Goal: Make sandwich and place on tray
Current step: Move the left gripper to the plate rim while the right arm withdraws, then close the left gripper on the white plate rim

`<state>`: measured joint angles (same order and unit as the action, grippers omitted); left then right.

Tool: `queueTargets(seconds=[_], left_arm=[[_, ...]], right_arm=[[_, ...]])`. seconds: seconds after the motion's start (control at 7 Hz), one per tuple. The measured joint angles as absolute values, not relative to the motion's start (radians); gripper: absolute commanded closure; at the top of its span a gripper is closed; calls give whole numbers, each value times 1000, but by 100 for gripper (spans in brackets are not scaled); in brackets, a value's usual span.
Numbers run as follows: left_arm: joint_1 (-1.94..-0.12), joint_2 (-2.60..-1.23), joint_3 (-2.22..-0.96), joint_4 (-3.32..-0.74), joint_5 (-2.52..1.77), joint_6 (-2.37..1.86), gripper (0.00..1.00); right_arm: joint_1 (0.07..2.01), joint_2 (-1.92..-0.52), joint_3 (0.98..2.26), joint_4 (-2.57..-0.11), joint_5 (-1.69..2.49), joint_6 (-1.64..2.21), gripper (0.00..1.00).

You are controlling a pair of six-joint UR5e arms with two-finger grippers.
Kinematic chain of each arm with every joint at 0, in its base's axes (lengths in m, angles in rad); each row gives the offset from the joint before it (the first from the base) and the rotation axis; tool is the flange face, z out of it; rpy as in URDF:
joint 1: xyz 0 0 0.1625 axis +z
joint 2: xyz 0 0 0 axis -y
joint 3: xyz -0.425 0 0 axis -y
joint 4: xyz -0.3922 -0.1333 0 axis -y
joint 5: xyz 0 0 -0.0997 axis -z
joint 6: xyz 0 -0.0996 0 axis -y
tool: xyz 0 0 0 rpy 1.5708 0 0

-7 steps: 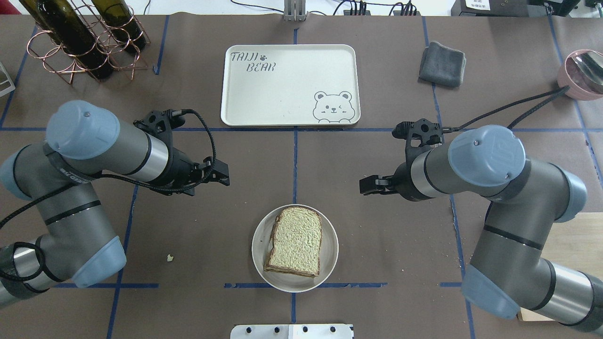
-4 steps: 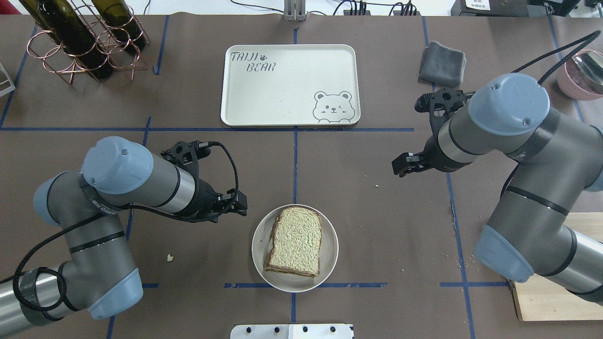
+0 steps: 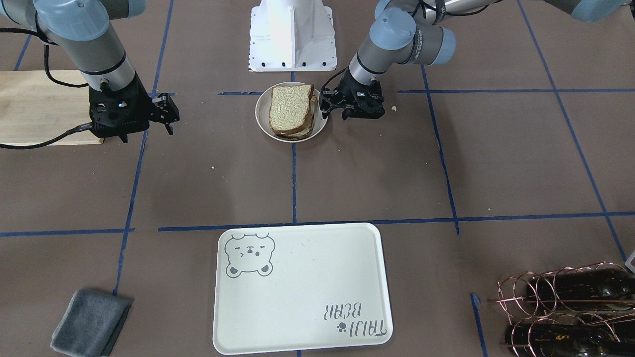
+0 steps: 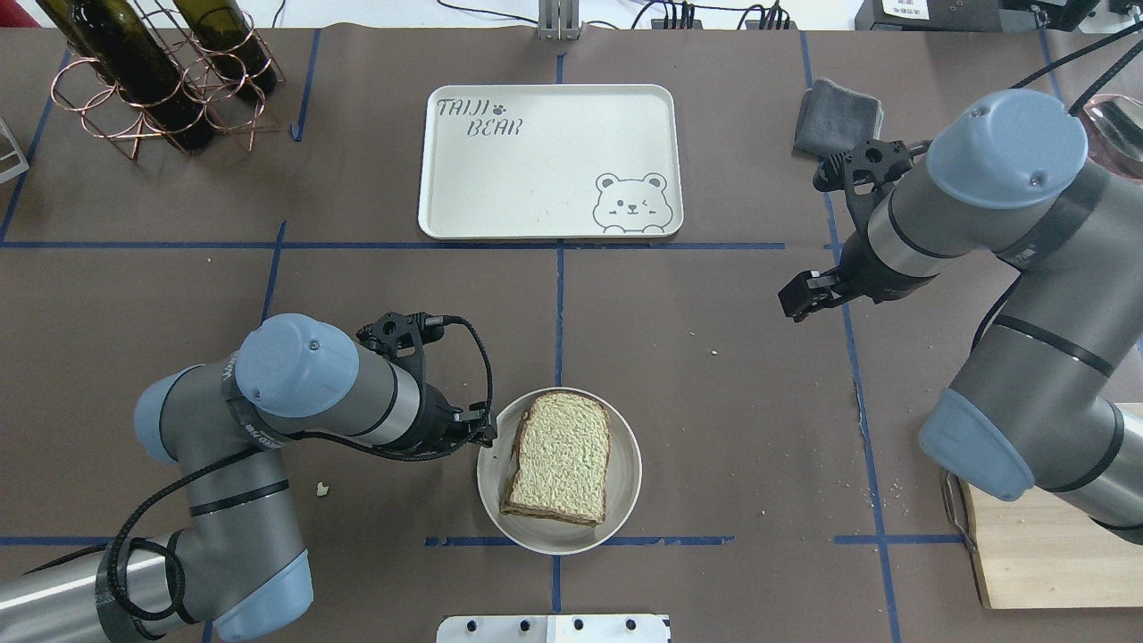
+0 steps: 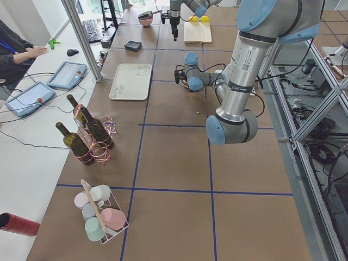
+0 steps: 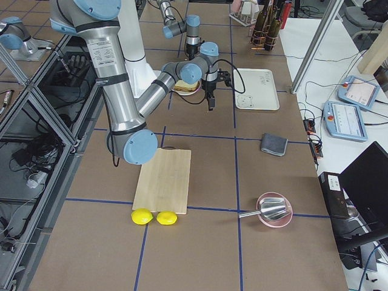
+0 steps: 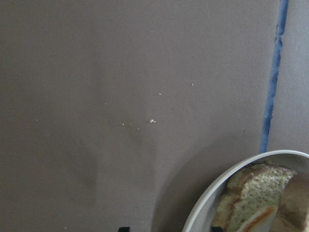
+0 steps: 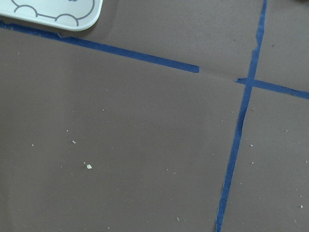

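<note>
The sandwich [image 4: 561, 460] is a stack of tan bread slices with dark crust lying on a round white plate [image 4: 487, 473] near the robot's edge of the table. From across the table the sandwich [image 3: 290, 109] shows its layered edges. My left gripper [image 4: 482, 433] sits low at the plate's left rim, open, touching nothing I can see. In the left wrist view the plate rim [image 7: 217, 193] and the sandwich [image 7: 246, 203] fill the lower right corner. My right gripper [image 4: 790, 304] hangs open and empty far right of the plate. The tray [image 4: 536, 170] lies bare at the far middle.
A grey cloth [image 4: 839, 121] lies right of the tray. A copper rack with wine bottles [image 4: 161, 80] stands far left. A wooden board [image 4: 1054, 554] is at the near right, and a pink bowl [image 4: 1112, 134] at the far right edge. Crumbs dot the brown mat.
My left arm has swung right and toward the robot, bringing its gripper to the plate's left rim. The right arm has pulled back to the right and farther away. The sandwich has not moved.
</note>
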<state>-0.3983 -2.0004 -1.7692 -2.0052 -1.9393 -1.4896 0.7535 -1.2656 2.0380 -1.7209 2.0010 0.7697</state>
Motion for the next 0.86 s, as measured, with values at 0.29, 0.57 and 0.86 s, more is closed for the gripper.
queueTargets(seconds=[0.29, 0.57, 0.86], left_arm=[[-385, -2003, -1762, -2007, -1939, -1490, 48], [-367, -2007, -1754, -2011, -1940, -1490, 52], [-352, -2014, -1744, -2012, -1940, -1491, 56]], right_arm=[[755, -1263, 2037, -1723, 2002, 768, 0], [756, -1263, 2038, -1724, 2002, 767, 0], [761, -1262, 2039, -1724, 2006, 768, 0]])
